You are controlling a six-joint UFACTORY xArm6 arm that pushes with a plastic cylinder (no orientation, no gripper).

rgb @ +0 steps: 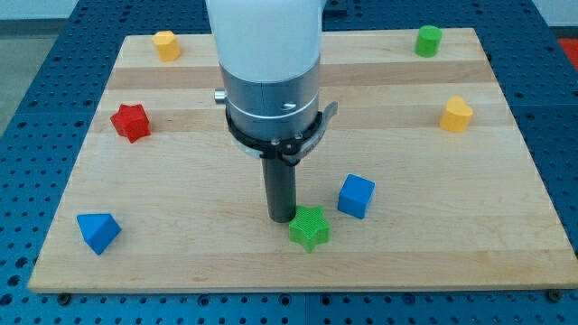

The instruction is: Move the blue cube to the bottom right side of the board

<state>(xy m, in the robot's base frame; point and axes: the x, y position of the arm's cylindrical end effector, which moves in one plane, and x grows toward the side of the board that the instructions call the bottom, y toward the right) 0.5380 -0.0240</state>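
Note:
The blue cube [356, 196] sits on the wooden board [424, 253], a little right of centre in the lower half. My tip [281, 218] rests on the board to the left of the cube, with a gap between them. A green star block [310, 227] lies just right of and below my tip, close to it or touching. The star is below and left of the blue cube.
A blue triangular block [97, 231] lies at the bottom left. A red star block [131, 122] is at the left. A yellow block [165, 44] is top left, a green block [428, 40] top right, a yellow block [456, 115] at the right.

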